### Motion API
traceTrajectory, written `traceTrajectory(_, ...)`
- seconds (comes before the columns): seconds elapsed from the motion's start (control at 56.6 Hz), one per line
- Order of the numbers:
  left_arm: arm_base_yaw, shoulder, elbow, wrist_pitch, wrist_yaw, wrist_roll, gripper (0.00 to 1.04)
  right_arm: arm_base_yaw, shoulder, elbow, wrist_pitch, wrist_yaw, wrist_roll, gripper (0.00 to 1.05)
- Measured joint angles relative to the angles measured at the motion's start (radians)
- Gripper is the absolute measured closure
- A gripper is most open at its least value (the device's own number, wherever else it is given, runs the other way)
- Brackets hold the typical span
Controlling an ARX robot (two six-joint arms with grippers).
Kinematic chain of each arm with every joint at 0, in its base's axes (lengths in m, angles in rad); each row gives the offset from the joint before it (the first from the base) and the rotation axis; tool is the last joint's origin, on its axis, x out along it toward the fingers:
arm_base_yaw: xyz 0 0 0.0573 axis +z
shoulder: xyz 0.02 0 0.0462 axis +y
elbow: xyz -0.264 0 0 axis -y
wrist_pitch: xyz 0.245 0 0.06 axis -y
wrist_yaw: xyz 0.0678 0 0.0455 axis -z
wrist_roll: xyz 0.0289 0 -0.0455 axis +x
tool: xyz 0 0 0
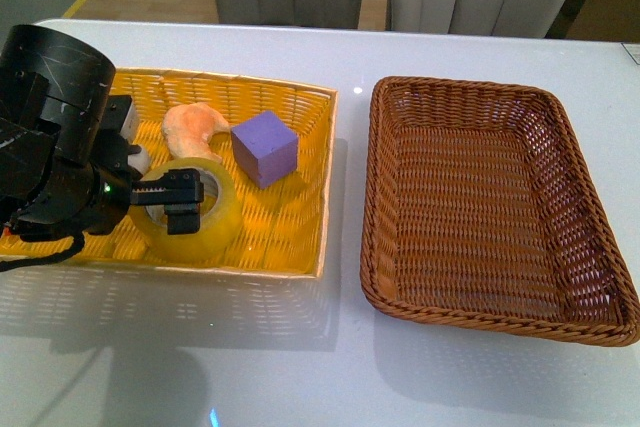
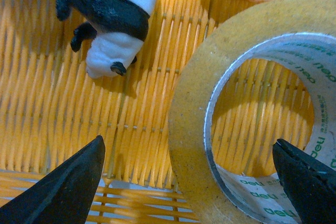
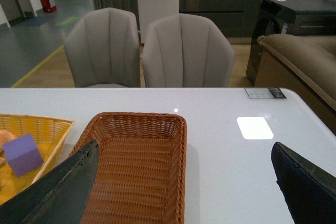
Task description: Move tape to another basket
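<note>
White bench [image 1: 480,387]: tape [image 2: 185,82] wall between wide left claw [image 2: 188,145] tips, ungripped, still in yellow tray [image 1: 290,97]; brown basket [image 1: 375,197] empty.

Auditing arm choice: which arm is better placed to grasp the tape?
Left. The left tool, open, straddles one wall of the packing tape in the yellow tray; the right tool faces the wicker basket, away from it.
</note>
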Motion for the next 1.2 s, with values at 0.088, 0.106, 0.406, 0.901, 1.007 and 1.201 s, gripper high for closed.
traceTrajectory(0.088, -0.002, 0.013, 0.013, -0.002, 0.000, -0.011, 0.23, 0.000, 0.000, 0.000, 0.000, 0.000, 0.000, 0.09)
traceTrajectory(0.106, -0.002, 0.013, 0.014, -0.003, 0.000, -0.013, 0.24, 0.000, 0.000, 0.000, 0.000, 0.000, 0.000, 0.09)
traceTrajectory(0.406, -0.006, 0.016, 0.019, 0.001, -0.023, -0.026, 0.72, 0.000, 0.000, 0.000, 0.000, 0.000, 0.000, 0.09)
traceTrajectory(0.901, 0.016, -0.153, -0.079, 0.025, -0.023, 0.049, 0.90, 0.000, 0.000, 0.000, 0.000, 0.000, 0.000, 0.09)
traceTrajectory(1.007, 0.001, -0.204, -0.071, 0.000, -0.013, 0.059, 0.90, 0.000, 0.000, 0.000, 0.000, 0.000, 0.000, 0.09)
traceTrajectory(1.201, -0.087, -0.233, 0.016, -0.063, 0.005, 0.057, 0.90, 0.000, 0.000, 0.000, 0.000, 0.000, 0.000, 0.09)
